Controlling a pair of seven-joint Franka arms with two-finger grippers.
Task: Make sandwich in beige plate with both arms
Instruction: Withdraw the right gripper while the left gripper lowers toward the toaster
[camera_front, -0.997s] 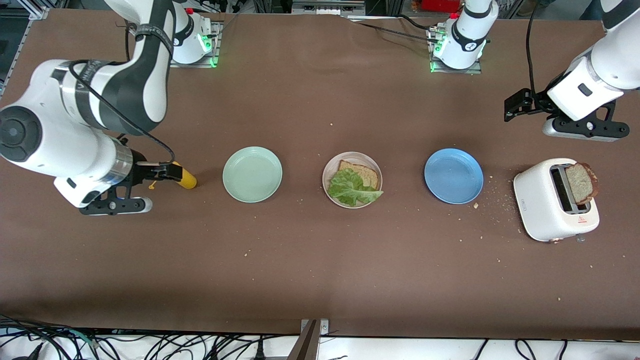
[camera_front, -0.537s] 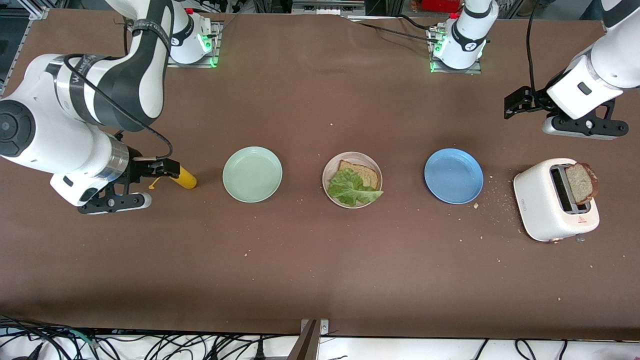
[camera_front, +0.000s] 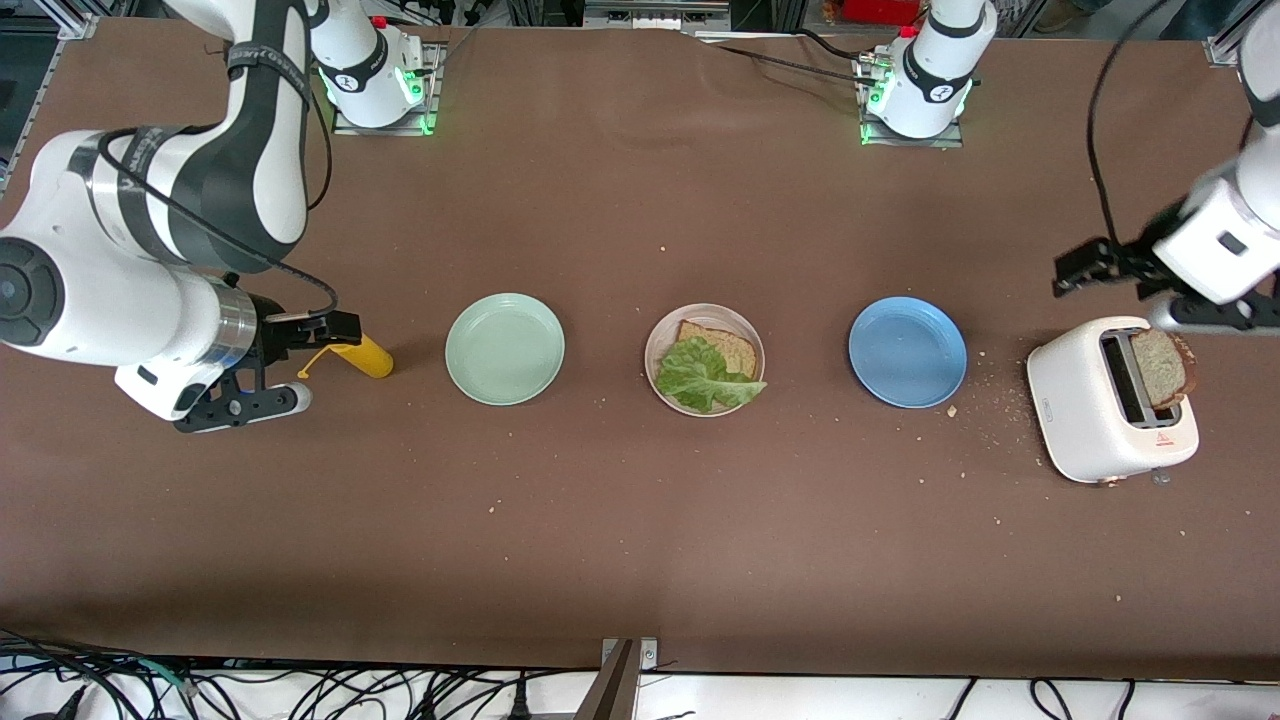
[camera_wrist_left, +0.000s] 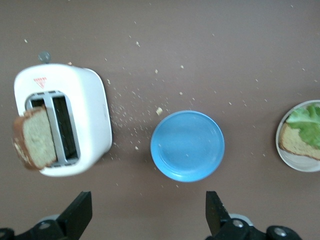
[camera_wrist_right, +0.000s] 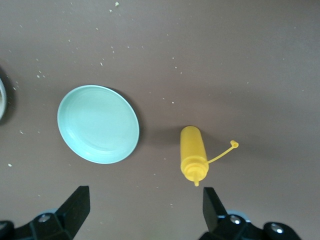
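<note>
a crumb-strewn brown tabletop (camera_front: 640, 520): the beige plate (camera_front: 658, 342) at centre carries one bread slice (camera_front: 728, 348) under lettuce (camera_front: 700, 375). the second slice (camera_front: 1160, 366) stands in the white toaster (camera_front: 1105, 400), at 3 o'clock from the blue plate (camera_front: 907, 351). the left claw (camera_wrist_left: 147, 212), spread wide, hovers high behind the toaster; best to move across to the slice first, then descend, pinch the slice's faces and lift vertically. the right claw (camera_wrist_right: 142, 210), spread, waits over the mustard bottle (camera_front: 362, 355).
</note>
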